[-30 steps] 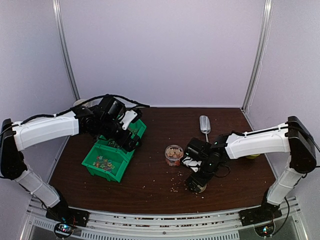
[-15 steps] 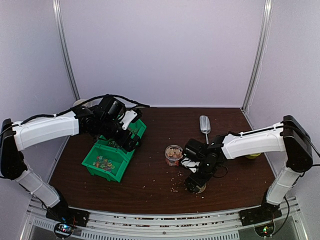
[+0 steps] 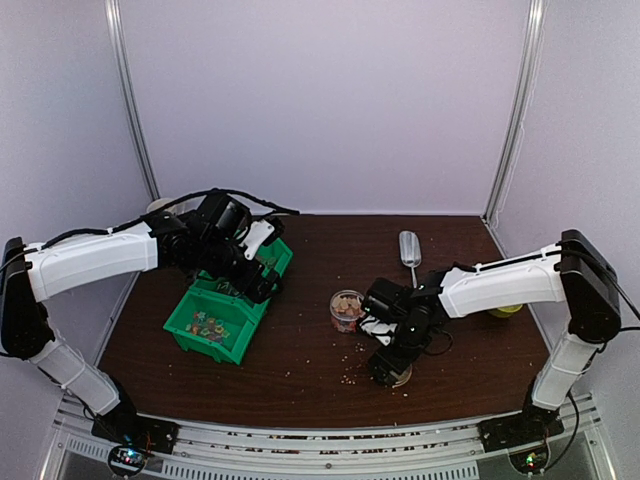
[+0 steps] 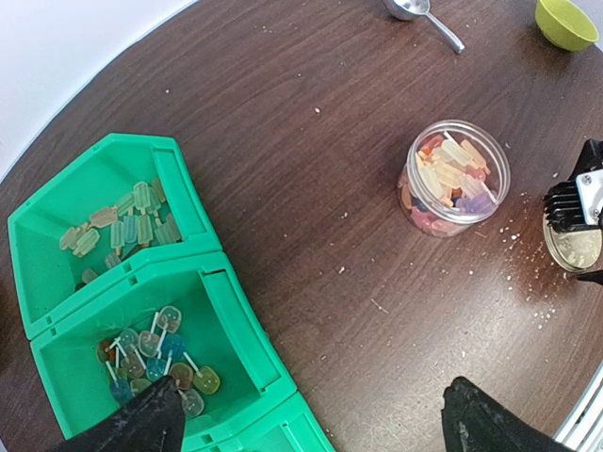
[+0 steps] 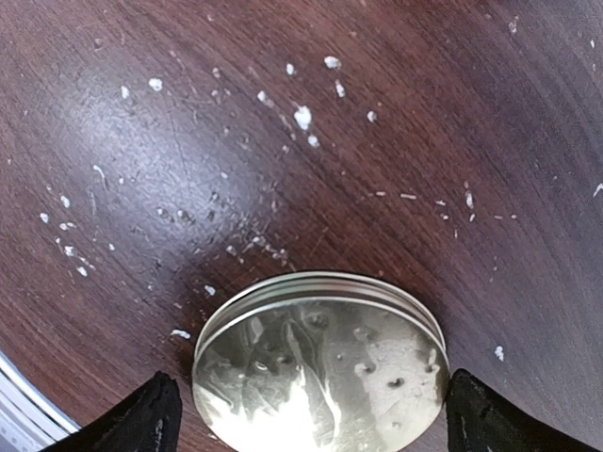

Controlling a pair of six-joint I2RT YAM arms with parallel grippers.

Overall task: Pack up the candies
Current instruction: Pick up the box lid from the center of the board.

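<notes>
My right jaws wide apart, straddling gold lid (image 5: 320,353) directly under them; left jaws apart too. Jar (image 4: 506,174) of candies (image 4: 452,174) just beside right jaws: light, loose, slippery (don't pinch singly). Lid's thin, slick, so take opp. rim edges.

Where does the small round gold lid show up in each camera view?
Top external: small round gold metal lid, low centre-right, partly hidden by the right gripper.
Left wrist: lid at the right edge, beyond the clear plastic candy jar.
Right wrist: lid bottom centre, between open fingers.
Shared landmark: pale crumbs on the dark wooden table.
</notes>
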